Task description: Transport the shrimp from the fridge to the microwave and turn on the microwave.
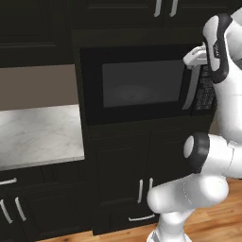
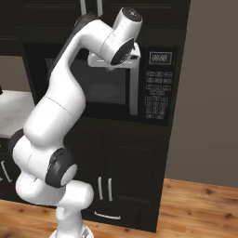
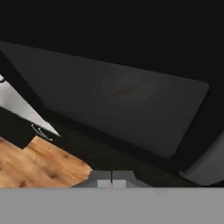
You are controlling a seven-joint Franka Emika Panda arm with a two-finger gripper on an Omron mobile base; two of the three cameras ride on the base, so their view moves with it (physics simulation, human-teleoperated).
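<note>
The gripper (image 3: 111, 180) is closed on nothing, fingertips pressed together, just in front of the microwave (image 1: 142, 85) door. Beyond the fingertips, through the dark window, a faint orange shrimp (image 3: 127, 90) lies on the round turntable (image 3: 131, 89) inside.

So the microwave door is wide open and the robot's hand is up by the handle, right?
Not quite. The microwave door is closed, as the right base view shows, and the robot's hand is up by the handle.
</note>
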